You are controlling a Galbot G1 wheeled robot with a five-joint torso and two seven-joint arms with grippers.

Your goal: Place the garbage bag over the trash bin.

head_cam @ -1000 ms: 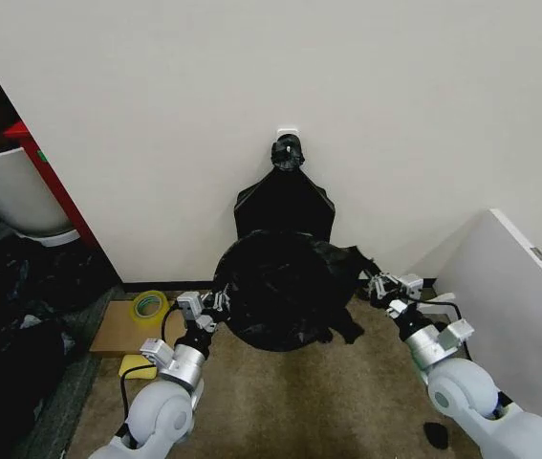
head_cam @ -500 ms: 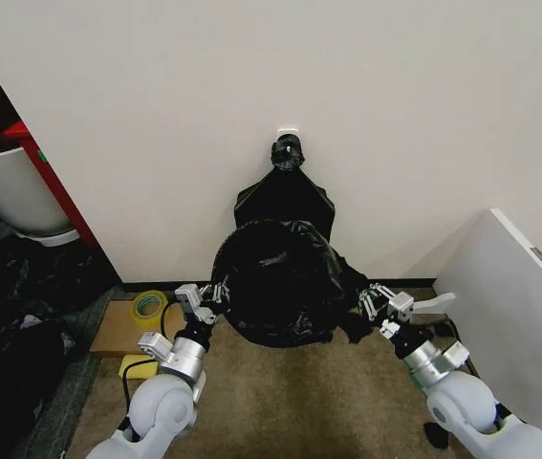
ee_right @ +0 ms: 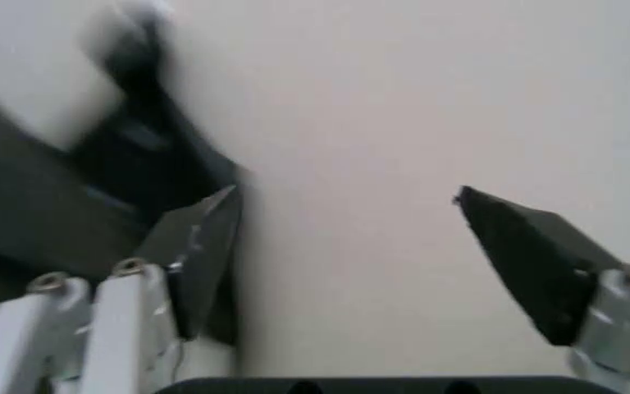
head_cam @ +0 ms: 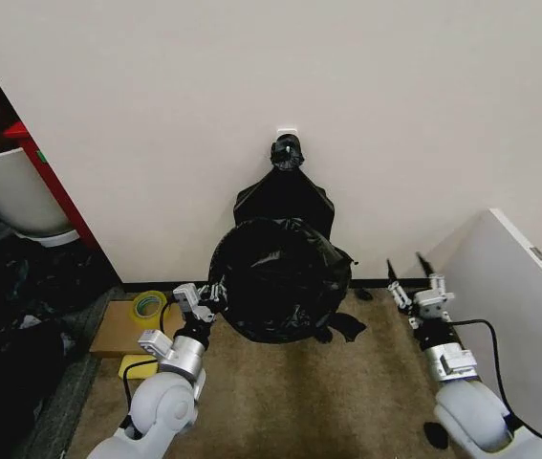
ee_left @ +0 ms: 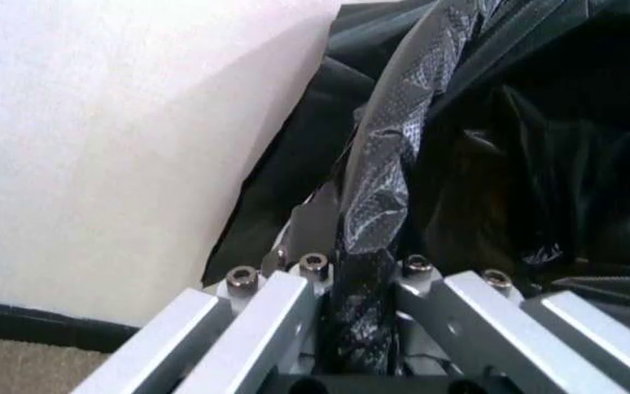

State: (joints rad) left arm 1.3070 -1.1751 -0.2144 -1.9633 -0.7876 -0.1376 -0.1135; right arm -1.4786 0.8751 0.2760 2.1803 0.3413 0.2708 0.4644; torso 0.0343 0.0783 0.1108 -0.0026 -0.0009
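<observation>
One garbage bag draped over the bin, left gripper clenched on its edge, right gripper released, well apart.

Even, soft room light on pale wall; no hard shadows. Garbage bag glossy, faint sheen on creases, detail lost in black. Right wrist view blurred; left corner dim.

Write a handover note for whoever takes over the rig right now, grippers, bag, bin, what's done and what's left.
Left end effector: shut on the garbage bag edge, at the bag's left side.
Right end effector: open, holding nothing, off to the bag's right.
Bag: spread over a round shape against the wall; the trash bin itself is hidden beneath it.
Done: bag draped over the top.
Left: release the left grip; check the right edge is seated.
</observation>
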